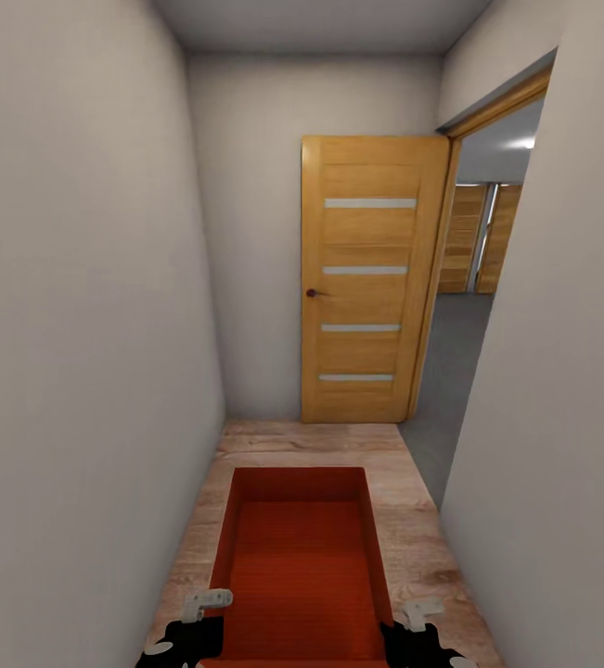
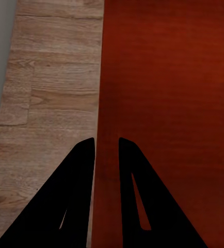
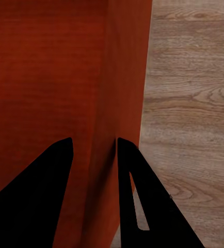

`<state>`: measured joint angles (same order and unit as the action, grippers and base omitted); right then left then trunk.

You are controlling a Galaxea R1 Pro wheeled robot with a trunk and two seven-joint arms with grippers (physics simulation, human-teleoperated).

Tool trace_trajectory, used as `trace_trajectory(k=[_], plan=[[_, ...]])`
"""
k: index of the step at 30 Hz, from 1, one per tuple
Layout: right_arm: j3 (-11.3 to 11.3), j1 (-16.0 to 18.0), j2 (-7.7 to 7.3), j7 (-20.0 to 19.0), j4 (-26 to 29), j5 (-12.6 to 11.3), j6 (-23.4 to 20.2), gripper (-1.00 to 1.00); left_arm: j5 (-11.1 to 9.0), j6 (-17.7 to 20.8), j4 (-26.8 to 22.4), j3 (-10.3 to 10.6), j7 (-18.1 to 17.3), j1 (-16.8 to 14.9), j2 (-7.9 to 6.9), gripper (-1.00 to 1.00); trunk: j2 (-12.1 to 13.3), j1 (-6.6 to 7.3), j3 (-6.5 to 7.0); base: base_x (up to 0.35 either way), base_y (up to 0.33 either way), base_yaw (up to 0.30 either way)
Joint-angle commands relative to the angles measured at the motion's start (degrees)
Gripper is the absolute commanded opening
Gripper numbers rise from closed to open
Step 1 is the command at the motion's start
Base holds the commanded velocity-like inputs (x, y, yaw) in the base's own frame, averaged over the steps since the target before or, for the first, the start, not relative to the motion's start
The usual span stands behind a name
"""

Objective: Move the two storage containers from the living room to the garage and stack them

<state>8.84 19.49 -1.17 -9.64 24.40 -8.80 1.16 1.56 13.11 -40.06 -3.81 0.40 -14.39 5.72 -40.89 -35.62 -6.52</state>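
One orange-red storage container (image 1: 302, 557) hangs level in front of me over light wood planks, long side pointing ahead. My left gripper (image 1: 205, 603) is shut on its left wall and my right gripper (image 1: 420, 612) on its right wall. In the left wrist view the gripper (image 2: 107, 142) straddles the rim, one finger over the container (image 2: 169, 77) and one over the planks. The right wrist view shows the right gripper (image 3: 94, 140) pinching the container's wall (image 3: 120, 77) the same way. The living room is out of view.
I am in a narrow corridor between plain walls (image 1: 79, 325). A wooden door (image 1: 368, 278) stands open against the end wall. To its right a doorway (image 1: 459, 353) opens onto a grey floor; I cannot tell whether that is the garage.
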Motion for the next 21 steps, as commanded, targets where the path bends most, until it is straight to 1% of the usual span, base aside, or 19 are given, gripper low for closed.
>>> trace_trajectory(k=[1, 21], plan=[[0.38, 0.03, -0.23, 0.06, -0.23, -0.26, 0.12, -1.00, 0.46, -0.98, -3.98, -0.12, 0.31, -0.04, -0.01, -1.00, -0.08, -0.05, -0.10, 0.327, 0.000, 0.000], [0.39, 0.02, -0.24, 0.06, -0.28, -0.26, 0.12, -1.00, 0.45, -0.98, -3.98, -0.14, 0.31, -0.05, 0.00, -1.00, -0.08, -0.05, -0.10, 0.327, 0.000, 0.000]])
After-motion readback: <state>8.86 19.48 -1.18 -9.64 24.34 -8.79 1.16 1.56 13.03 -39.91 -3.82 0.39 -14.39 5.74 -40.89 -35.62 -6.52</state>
